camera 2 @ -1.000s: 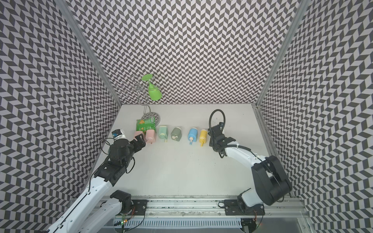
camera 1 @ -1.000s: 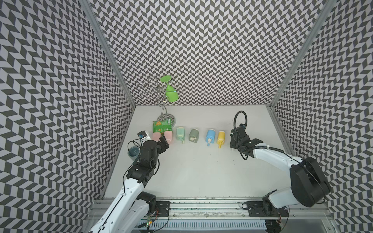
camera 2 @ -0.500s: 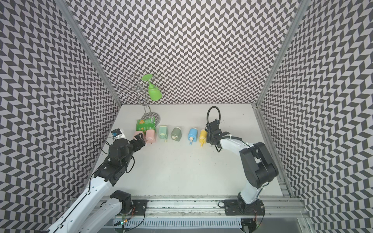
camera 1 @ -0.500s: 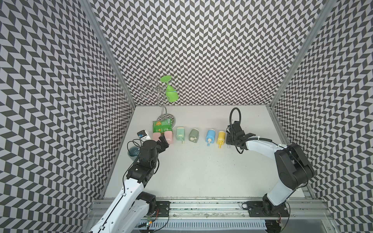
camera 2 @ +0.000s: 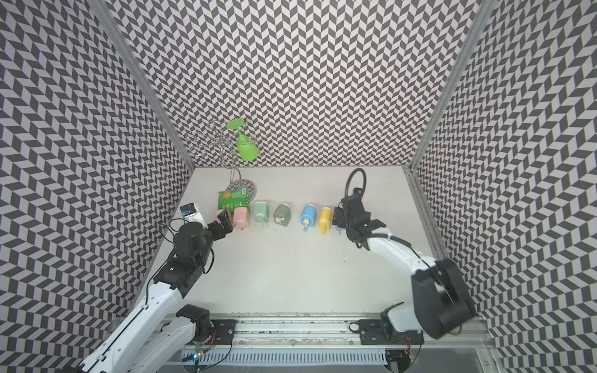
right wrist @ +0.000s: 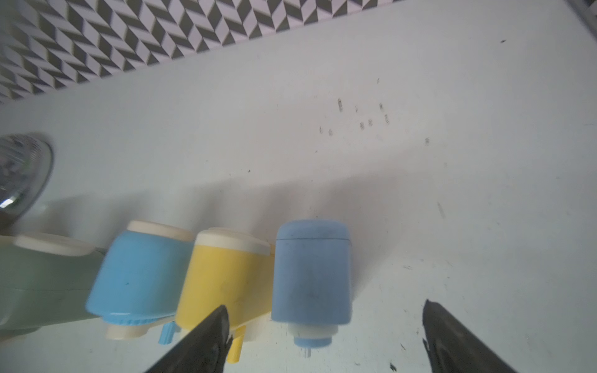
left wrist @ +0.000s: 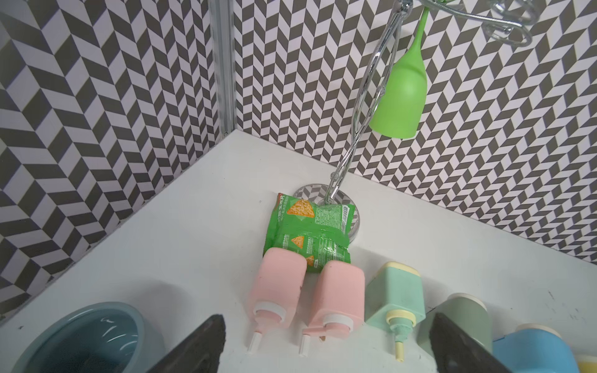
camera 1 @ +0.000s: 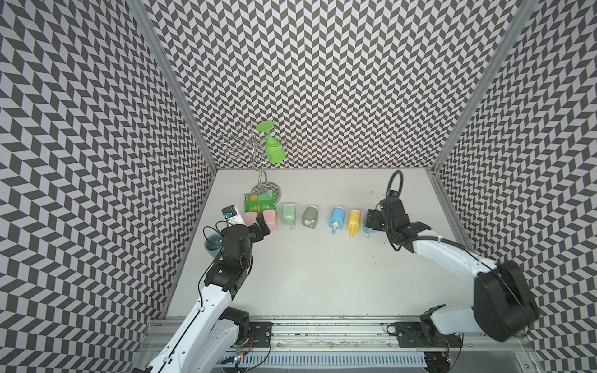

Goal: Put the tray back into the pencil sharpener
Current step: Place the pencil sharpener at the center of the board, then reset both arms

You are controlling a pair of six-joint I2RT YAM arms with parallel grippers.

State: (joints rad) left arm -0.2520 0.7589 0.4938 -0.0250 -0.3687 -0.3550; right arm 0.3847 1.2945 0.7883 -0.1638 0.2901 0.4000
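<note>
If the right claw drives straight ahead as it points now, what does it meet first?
Probably the dusty-blue sharpener at the row's end, lying just ahead of the open right claw; depth is unclear.

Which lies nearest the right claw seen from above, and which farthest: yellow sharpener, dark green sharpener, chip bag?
In a top view, from the right gripper:
1. Yellow sharpener, just beside it.
2. Dark green sharpener, mid-row.
3. Chip bag, by the row's far end.
</note>
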